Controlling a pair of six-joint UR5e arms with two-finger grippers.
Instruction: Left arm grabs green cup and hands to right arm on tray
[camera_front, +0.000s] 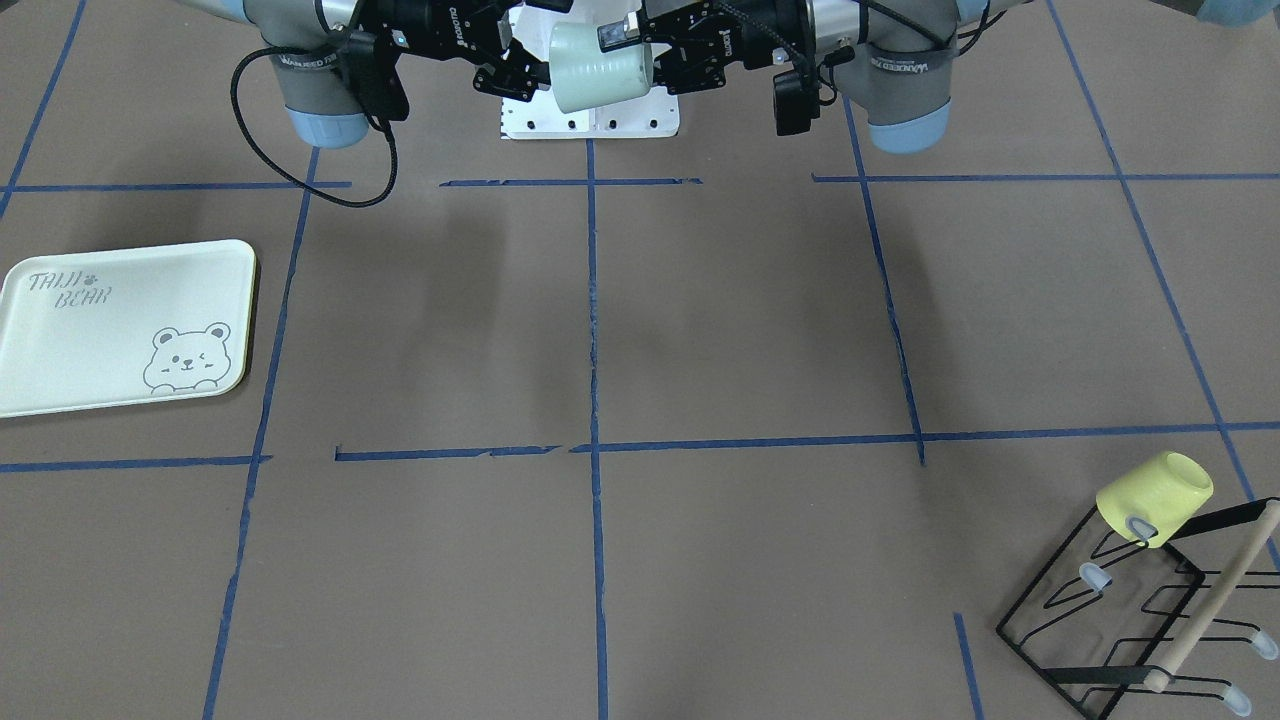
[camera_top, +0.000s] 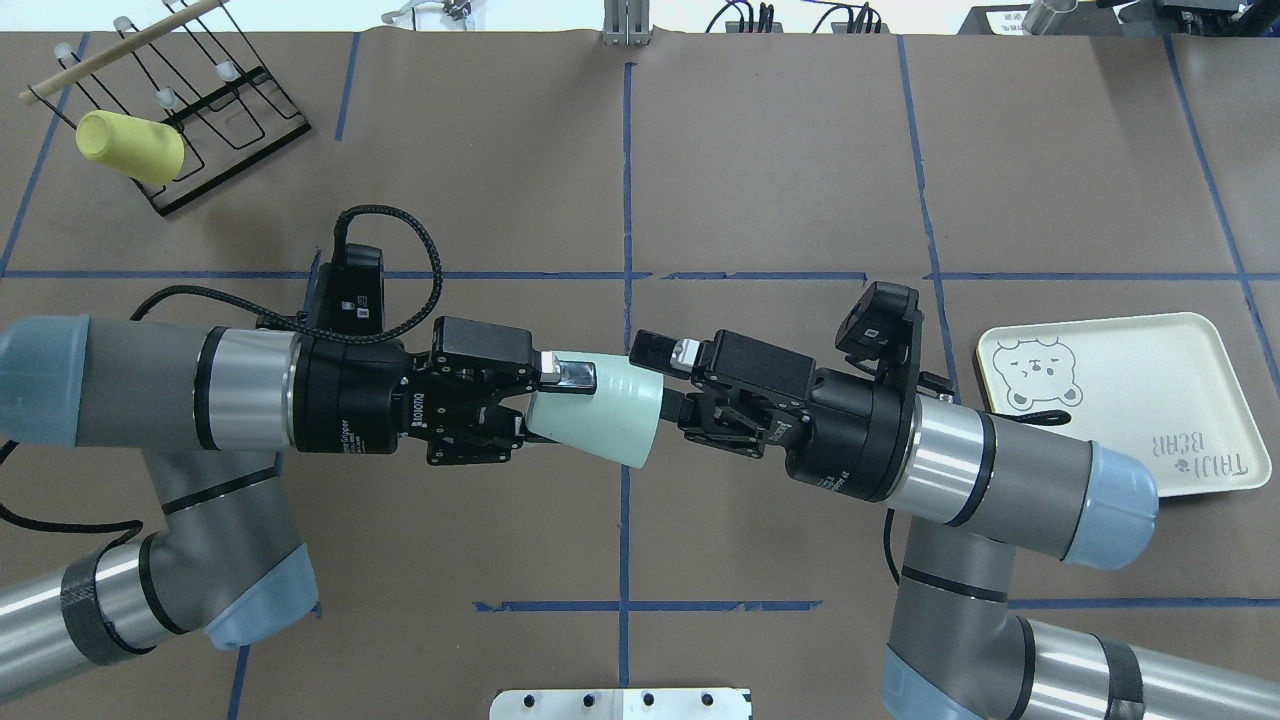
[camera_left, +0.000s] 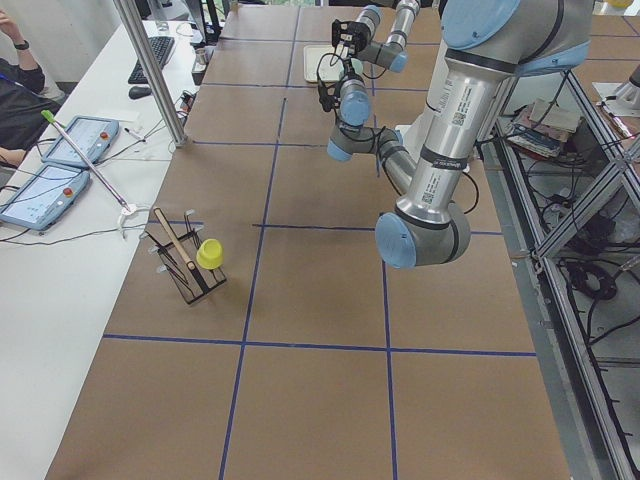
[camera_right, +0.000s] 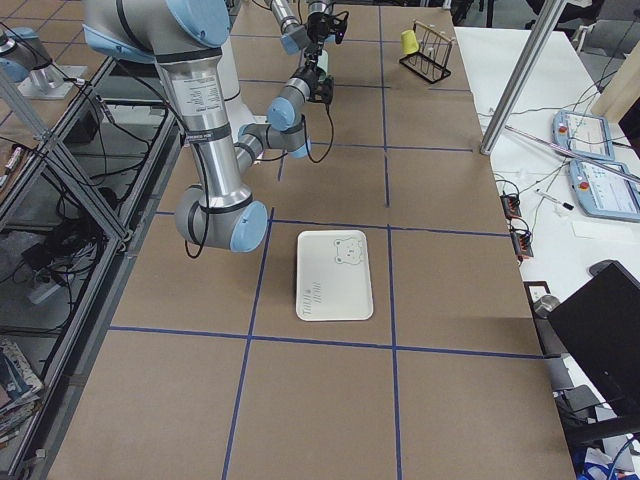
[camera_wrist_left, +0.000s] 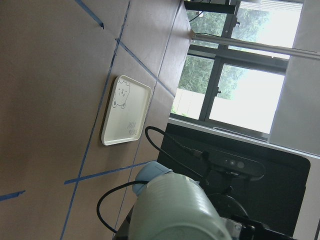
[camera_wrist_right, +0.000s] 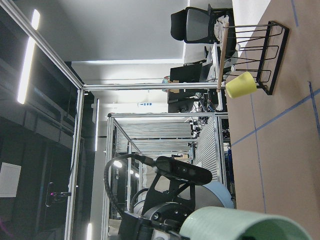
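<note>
The green cup (camera_top: 600, 412) is held level in the air above the table's middle, at the top edge of the front view (camera_front: 600, 68). My left gripper (camera_top: 545, 400) is shut on its narrow base end, one silver pad on top. My right gripper (camera_top: 662, 385) faces it from the other side. Its fingers are spread at the cup's wide mouth and do not clearly clamp it. The cup fills the bottom of the left wrist view (camera_wrist_left: 175, 210) and of the right wrist view (camera_wrist_right: 245, 225). The tray (camera_top: 1130, 390) lies flat on the table's right side, beyond my right arm, with nothing on it.
A yellow cup (camera_top: 130, 147) hangs on a black wire rack (camera_top: 220, 110) with a wooden handle at the far left corner. A white mounting plate (camera_top: 620, 703) sits at the near edge. Blue tape lines cross the brown table.
</note>
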